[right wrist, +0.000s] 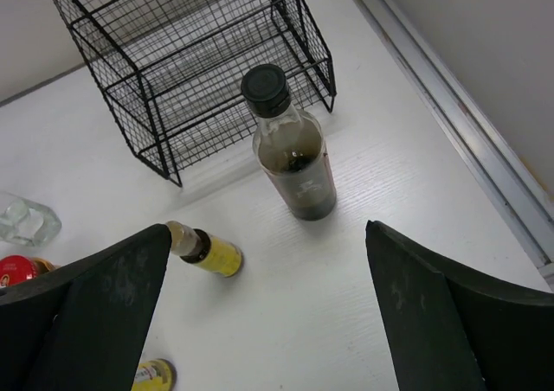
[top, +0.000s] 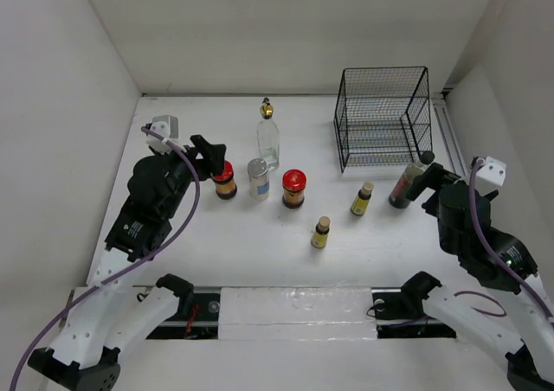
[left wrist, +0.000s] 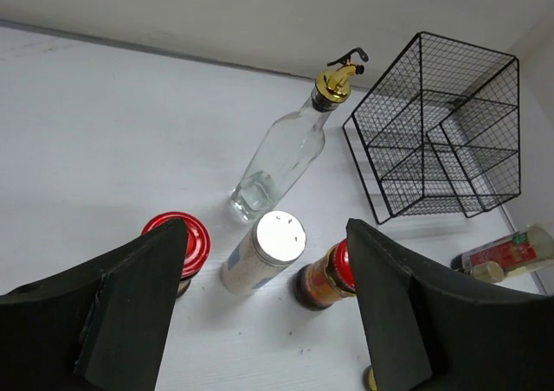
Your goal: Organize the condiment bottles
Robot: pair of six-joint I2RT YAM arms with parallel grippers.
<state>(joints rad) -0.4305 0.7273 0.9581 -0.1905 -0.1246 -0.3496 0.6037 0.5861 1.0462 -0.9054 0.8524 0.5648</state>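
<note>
Both claws hold nothing. The left claw (left wrist: 267,233) is parted beside a red-lidded jar (top: 224,180) toward the counter's (top: 260,261) left edge. The right claw (right wrist: 267,228) gapes wide before the dark black-capped bottle (right wrist: 293,162) near the right edge. The bottle's red label is too small to read.

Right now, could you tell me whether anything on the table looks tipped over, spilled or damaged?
Nothing stands out: all seven condiment bottles stand upright on the table, no spill shows, and the wire basket looks intact.
</note>
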